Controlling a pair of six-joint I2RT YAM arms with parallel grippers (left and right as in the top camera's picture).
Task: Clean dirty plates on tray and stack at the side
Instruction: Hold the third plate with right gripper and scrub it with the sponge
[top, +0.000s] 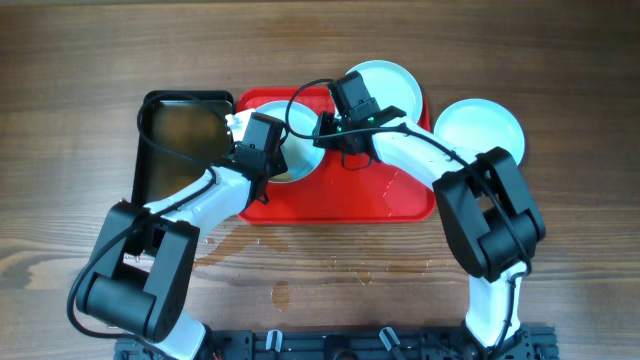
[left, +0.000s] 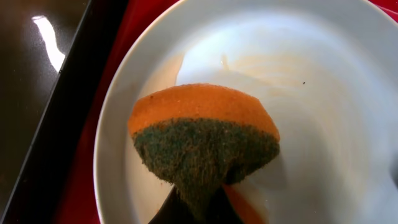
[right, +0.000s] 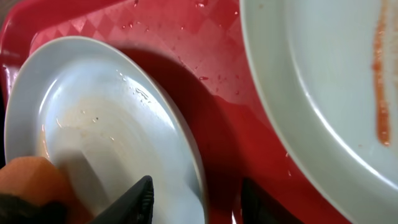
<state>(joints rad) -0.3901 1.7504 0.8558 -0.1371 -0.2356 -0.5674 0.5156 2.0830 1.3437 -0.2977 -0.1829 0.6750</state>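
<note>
The red tray (top: 400, 195) holds two plates. The left plate (top: 300, 160) has faint orange-brown smears and is tipped up on its right side; it fills the left wrist view (left: 323, 93) and shows in the right wrist view (right: 112, 112). My left gripper (left: 196, 211) is shut on an orange and green sponge (left: 205, 130) pressed on that plate's face. My right gripper (right: 199, 199) is open around the plate's right rim, one finger on each side. A second plate (top: 390, 85) lies at the tray's far right, with an orange streak (right: 378, 81). A third plate (top: 480, 128) lies on the table, right of the tray.
A black tray (top: 180, 130) lies against the red tray's left edge and shows in the left wrist view (left: 31, 93). The red tray's floor (right: 186, 37) is wet. Water spots (top: 280, 292) lie on the wooden table in front of the tray.
</note>
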